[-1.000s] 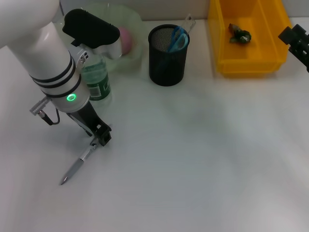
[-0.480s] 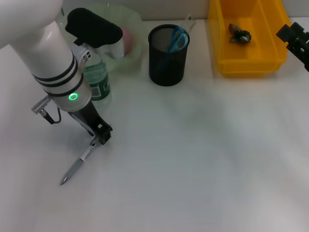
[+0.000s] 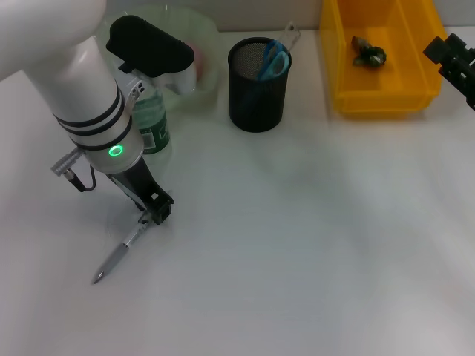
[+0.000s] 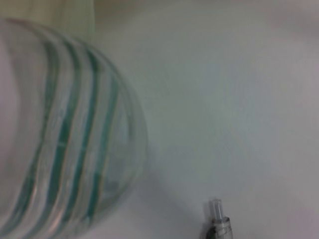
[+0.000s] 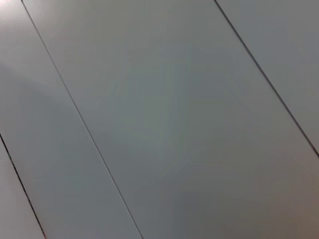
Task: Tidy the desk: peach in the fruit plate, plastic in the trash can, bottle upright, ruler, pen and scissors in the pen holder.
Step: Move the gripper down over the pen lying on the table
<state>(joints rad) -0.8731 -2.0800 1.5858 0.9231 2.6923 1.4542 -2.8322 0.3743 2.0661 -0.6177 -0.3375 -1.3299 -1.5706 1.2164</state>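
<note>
A grey pen (image 3: 119,254) lies slanted on the white desk at the front left. My left gripper (image 3: 154,212) is down at the pen's upper end, touching or nearly touching it. The left wrist view shows the pen's clear end (image 4: 217,213) beside the ribbed bottle (image 4: 60,149). The bottle (image 3: 151,127), with a green label, stands upright just behind the left arm. Only a pink sliver of the peach (image 3: 194,57) shows in the pale fruit plate (image 3: 205,41), behind the arm. The black mesh pen holder (image 3: 257,89) holds blue scissors (image 3: 273,59) and a clear ruler (image 3: 289,34). Crumpled plastic (image 3: 369,52) lies in the yellow trash can (image 3: 335,74).
My right gripper (image 3: 453,61) hangs parked at the far right edge, beside the yellow bin. The right wrist view shows only grey panels with dark seams. White desk surface stretches across the middle and front right.
My left arm has shifted slightly to the right over the last second. The pen lies where it was, and the right arm has barely moved.
</note>
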